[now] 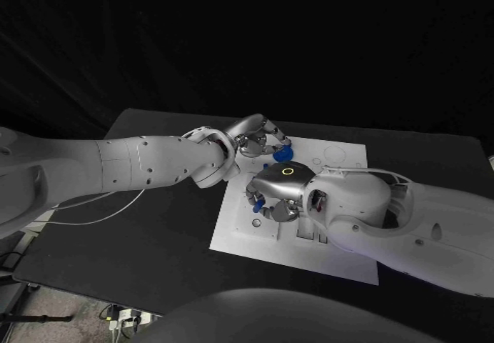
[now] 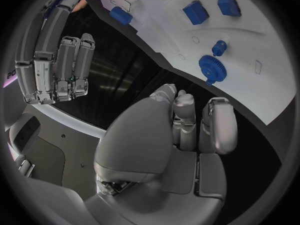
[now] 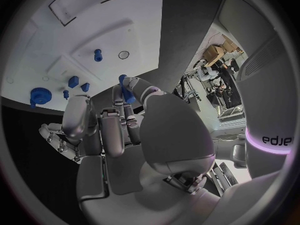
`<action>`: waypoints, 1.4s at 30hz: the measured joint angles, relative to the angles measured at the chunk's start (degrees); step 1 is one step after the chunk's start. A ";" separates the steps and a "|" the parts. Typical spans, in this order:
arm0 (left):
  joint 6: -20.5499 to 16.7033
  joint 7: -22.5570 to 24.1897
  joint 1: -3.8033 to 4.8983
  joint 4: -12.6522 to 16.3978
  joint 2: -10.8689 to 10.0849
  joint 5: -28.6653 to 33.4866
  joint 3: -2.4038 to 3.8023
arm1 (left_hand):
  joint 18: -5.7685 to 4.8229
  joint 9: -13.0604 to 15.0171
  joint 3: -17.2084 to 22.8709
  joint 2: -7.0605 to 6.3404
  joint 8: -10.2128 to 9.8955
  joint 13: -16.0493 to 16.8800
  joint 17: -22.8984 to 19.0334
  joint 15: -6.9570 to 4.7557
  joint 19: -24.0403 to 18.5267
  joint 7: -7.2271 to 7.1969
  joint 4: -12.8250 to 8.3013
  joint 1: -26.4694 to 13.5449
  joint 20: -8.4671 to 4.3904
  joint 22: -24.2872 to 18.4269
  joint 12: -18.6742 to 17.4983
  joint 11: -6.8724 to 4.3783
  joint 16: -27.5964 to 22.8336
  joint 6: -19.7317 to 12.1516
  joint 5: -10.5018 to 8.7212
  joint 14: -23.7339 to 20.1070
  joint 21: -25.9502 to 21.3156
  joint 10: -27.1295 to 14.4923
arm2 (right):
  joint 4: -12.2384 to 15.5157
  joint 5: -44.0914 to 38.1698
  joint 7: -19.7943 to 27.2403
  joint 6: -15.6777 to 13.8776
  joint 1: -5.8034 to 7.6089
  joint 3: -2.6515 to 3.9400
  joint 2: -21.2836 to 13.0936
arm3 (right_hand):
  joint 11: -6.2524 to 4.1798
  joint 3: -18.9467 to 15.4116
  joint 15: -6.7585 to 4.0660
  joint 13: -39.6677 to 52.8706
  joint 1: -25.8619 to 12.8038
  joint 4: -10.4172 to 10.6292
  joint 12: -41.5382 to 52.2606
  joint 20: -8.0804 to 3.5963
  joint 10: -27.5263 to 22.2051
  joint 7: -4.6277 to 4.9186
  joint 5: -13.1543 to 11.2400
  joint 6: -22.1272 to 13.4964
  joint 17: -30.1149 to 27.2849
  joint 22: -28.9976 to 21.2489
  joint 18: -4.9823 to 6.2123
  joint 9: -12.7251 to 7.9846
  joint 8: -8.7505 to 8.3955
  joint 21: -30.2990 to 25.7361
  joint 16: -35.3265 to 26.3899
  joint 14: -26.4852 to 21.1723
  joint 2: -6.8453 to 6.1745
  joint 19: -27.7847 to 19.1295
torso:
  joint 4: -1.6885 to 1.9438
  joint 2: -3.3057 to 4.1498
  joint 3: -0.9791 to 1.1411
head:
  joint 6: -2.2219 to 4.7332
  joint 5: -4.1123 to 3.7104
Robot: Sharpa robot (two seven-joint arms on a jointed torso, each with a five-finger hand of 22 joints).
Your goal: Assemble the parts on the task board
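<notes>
The white task board (image 1: 309,246) lies in the middle of the table. My right hand (image 1: 273,194) hovers over its left part and pinches a small blue part (image 3: 127,89) between thumb and finger. My left hand (image 1: 258,136) hangs at the board's far left corner, its fingers (image 2: 215,125) bent and slightly apart with nothing in them. A blue gear (image 1: 280,152) lies on the board just beyond those fingers, not touching them. In the left wrist view the gear (image 2: 209,66) sits beside a blue peg (image 2: 219,47) and two blue blocks (image 2: 195,12).
A blue cylinder (image 2: 120,16) stands near the board's edge. Another blue peg (image 3: 98,55) stands next to a round hole (image 3: 124,55). Slots (image 1: 309,230) sit under my right forearm. Black table (image 1: 154,243) surrounds the board. The two hands are close together.
</notes>
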 measured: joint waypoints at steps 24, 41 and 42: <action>0.04 -0.08 -0.01 -0.41 0.46 0.00 0.00 | 0.00 0.01 0.21 -0.24 0.00 0.00 -0.07 0.00 0.00 0.00 -0.10 -0.24 0.00 0.00 0.00 0.21 0.00 0.00 0.00 0.00 0.00 0.21 | -1.37 -3.13 -1.94 0.85 -4.36 0.04 0.98 | -0.18 0.40 -0.30 -0.05 -0.43 -0.10 -0.37 0.01 1.63 -0.07 -0.74 0.52 0.24 -0.01 0.00 -0.54 -1.22 0.12 0.00 0.29 -0.44 0.42 | -0.10 0.10 0.03 | 0.00 1.44; 0.14 -0.02 -0.01 0.23 0.40 0.03 0.00 | 0.00 0.01 0.37 -0.24 0.00 0.00 -0.15 0.00 0.00 -0.01 0.06 -0.24 0.00 0.00 0.00 0.20 0.00 -0.01 0.00 0.00 0.00 0.20 | -2.35 -4.14 -1.70 -1.14 -5.84 0.13 1.82 | -0.17 0.78 -0.29 -0.12 -0.66 -0.49 -0.90 0.01 1.63 -0.07 -0.74 0.92 -0.13 -0.02 0.00 -0.83 -2.21 0.12 0.00 0.29 -0.67 0.42 | 0.05 0.07 0.02 | 0.00 1.51; 0.14 -0.02 -0.01 0.24 0.38 0.03 0.00 | 0.00 0.01 0.48 -0.24 0.00 0.00 -0.15 0.00 0.00 -0.01 -0.05 -0.24 0.00 0.00 -0.06 0.20 0.00 -0.01 0.00 0.00 0.00 0.20 | -2.40 -4.26 -1.72 -1.14 -5.88 0.13 1.85 | -0.17 0.78 -0.29 -0.12 -0.65 -0.49 -1.02 0.01 1.63 -0.07 -0.74 0.92 -0.22 -0.02 0.01 -0.86 -2.21 0.12 0.00 0.29 -0.67 0.42 | 0.05 0.07 0.02 | 0.00 1.51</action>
